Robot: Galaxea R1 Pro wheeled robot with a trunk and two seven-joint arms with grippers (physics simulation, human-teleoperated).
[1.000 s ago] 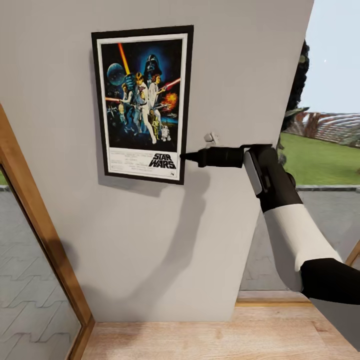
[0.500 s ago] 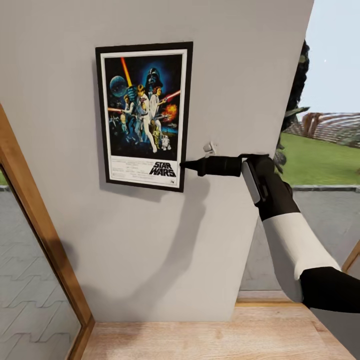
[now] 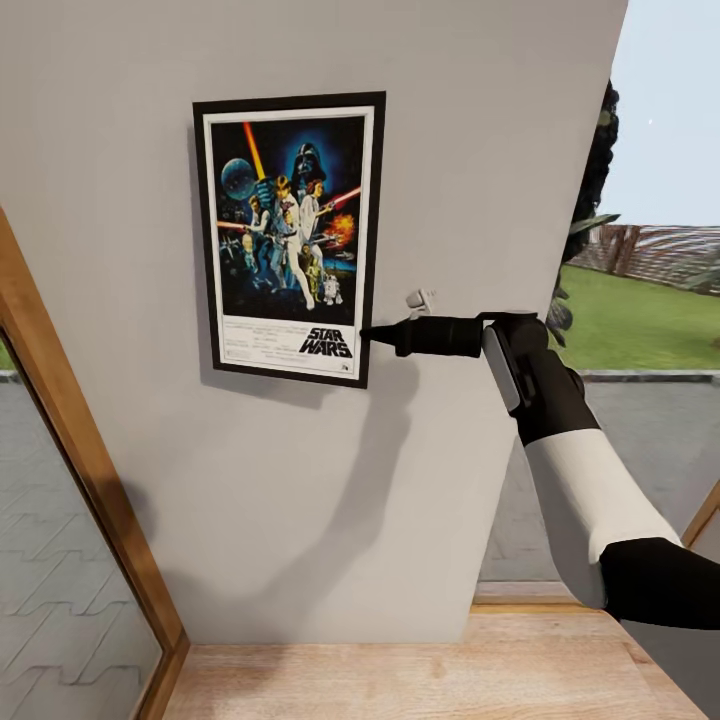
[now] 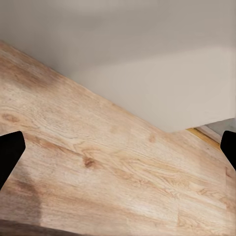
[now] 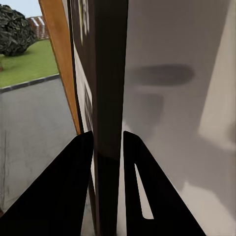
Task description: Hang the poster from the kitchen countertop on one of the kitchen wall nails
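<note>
The poster (image 3: 290, 235), a black-framed Star Wars print, lies flat and upright against the light grey wall panel (image 3: 450, 150). My right gripper (image 3: 366, 333) reaches in from the right and is shut on the poster's lower right edge. In the right wrist view the poster's dark edge (image 5: 105, 73) runs between the two black fingers of that gripper (image 5: 107, 142). My left gripper (image 4: 118, 147) is open over a wooden floor (image 4: 113, 172), holding nothing. The wall nail is hidden, and the kitchen countertop is out of view.
A small pale fitting (image 3: 420, 298) sticks out of the wall just above my right gripper. A wood-framed window (image 3: 70, 440) slants along the left, and another window (image 3: 650, 250) on the right looks out on grass. Wooden floor (image 3: 420, 680) lies below the wall.
My right gripper has lowered the poster a little along the wall and its tilt has straightened. The grip on the lower right edge is unchanged.
</note>
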